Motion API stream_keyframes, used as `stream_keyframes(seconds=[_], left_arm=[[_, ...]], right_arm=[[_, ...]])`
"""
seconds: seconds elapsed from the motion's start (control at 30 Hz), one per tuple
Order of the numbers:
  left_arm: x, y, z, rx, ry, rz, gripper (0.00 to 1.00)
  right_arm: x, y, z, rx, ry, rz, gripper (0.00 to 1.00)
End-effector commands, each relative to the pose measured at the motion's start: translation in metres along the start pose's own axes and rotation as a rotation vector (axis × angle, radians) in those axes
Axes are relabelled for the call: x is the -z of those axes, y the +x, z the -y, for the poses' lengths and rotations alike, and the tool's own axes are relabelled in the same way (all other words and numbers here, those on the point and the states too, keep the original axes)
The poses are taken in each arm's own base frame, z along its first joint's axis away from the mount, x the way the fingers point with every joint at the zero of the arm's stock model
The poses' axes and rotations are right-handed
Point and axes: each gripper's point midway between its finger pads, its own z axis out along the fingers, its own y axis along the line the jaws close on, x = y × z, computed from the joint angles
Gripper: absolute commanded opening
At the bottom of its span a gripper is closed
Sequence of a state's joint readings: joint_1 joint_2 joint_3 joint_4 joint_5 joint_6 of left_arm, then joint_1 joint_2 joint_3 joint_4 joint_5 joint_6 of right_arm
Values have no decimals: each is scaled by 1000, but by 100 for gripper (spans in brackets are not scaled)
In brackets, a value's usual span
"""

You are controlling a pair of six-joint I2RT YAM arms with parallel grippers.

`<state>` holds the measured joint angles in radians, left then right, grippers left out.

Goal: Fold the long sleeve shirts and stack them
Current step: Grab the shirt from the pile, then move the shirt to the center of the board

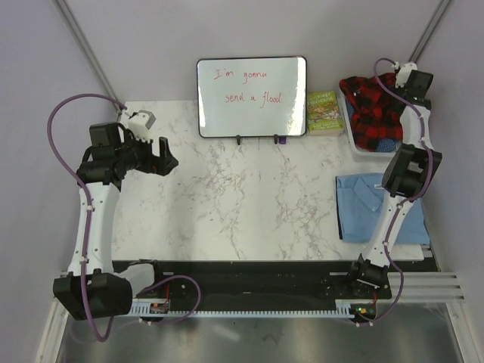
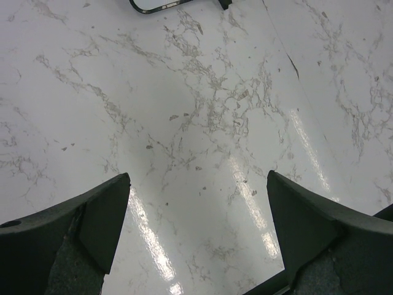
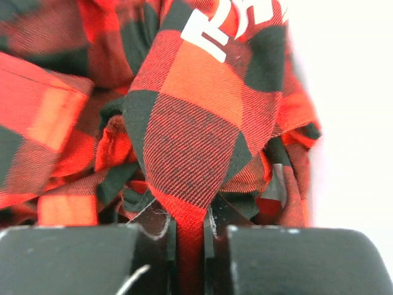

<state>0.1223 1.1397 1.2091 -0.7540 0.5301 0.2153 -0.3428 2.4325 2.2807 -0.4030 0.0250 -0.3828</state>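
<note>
Nearest, along the tabletop's (image 1: 249, 204) right edge, the light blue shirt (image 1: 363, 204) lies flat, its collar end toward the far side and its right part hidden behind the right arm. The marble from the near edge across the middle and left shows only bare surface. Over the left half, toward the far-left corner, the left gripper (image 1: 165, 157) hangs above that marble with its fingers (image 2: 92, 215) spread wide and nothing between them. At the middle of the far edge stands a whiteboard (image 1: 252, 97) with red handwriting, and a green book (image 1: 324, 111) lies just beside it to the right. In the far-right corner the red-and-black flannel (image 1: 372, 106) sits in a crumpled heap, with a bit of darker blue cloth (image 1: 387, 144) peeking out at its near side. The right gripper (image 3: 189, 227) is clenched on a fold of the flannel (image 3: 196, 123), white lettering showing above the pinch.
</note>
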Motion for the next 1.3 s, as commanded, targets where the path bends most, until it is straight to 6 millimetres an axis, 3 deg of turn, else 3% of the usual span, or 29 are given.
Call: stream_keyframes(seconds=[0.0,0.03,0.07,0.13,0.17,0.23,0.3,0.33,0.4,0.57,0.6,0.7,0.73,0.8,0.9,0.93,1.0,1.03,1.07,1.1,1.13,1.17,1.2,1.23,1.27], left_arm=[[19,-29,8,-63,-2,96,99],[20,-30,9,-62,0,101,99],[21,-30,11,-54,5,104,99],[24,-33,14,-56,13,116,99],[25,-34,15,-41,10,121,99],[27,-35,13,-35,-5,128,99],[27,-37,10,-11,-29,133,99],[28,-38,6,-1,-55,136,99],[31,-42,4,25,-79,151,99],[38,-47,5,77,-101,184,99],[39,-48,6,83,-105,189,99],[45,-50,8,120,-120,212,99],[47,-51,7,138,-127,220,99],[53,-55,11,143,-127,244,99],[64,-62,14,152,-138,280,99],[67,-65,15,149,-143,290,99],[73,-65,19,130,-136,292,99],[75,-65,24,98,-113,288,99],[75,-63,25,91,-104,277,99],[74,-56,28,86,-95,253,99],[72,-51,29,50,-79,232,99],[71,-46,30,37,-68,215,99],[69,-38,32,26,-54,187,99],[63,-28,33,-11,-31,159,99],[61,-22,33,-28,-24,141,99]], right_arm=[[134,-163,27,-93,-66,413,0],[157,-182,26,-106,-93,471,0],[196,-208,30,-111,-112,551,0],[241,-238,17,-137,-210,659,0],[279,-257,18,-137,-227,729,0],[321,-278,1,-165,-336,819,0],[377,-300,-5,-180,-392,934,0],[398,-307,-17,-213,-447,963,0],[458,-326,-34,-200,-532,1083,0],[577,-350,-73,-216,-704,1296,0],[603,-355,-88,-223,-760,1346,0],[645,-360,-104,-275,-847,1426,0],[662,-360,-119,-288,-906,1439,0],[667,-362,-137,-312,-953,1417,0],[682,-353,-188,-330,-1108,1338,0],[667,-345,-211,-327,-1145,1254,0],[668,-326,-231,-322,-1209,1176,0],[634,-305,-260,-327,-1235,1041,0],[640,-291,-254,-330,-1238,1021,4],[627,-273,-263,-323,-1241,958,12],[601,-235,-277,-309,-1225,846,23],[585,-211,-284,-298,-1207,782,55],[537,-155,-307,-273,-1160,595,78],[534,-132,-295,-270,-1106,570,94],[510,-99,-294,-258,-1033,474,98]])
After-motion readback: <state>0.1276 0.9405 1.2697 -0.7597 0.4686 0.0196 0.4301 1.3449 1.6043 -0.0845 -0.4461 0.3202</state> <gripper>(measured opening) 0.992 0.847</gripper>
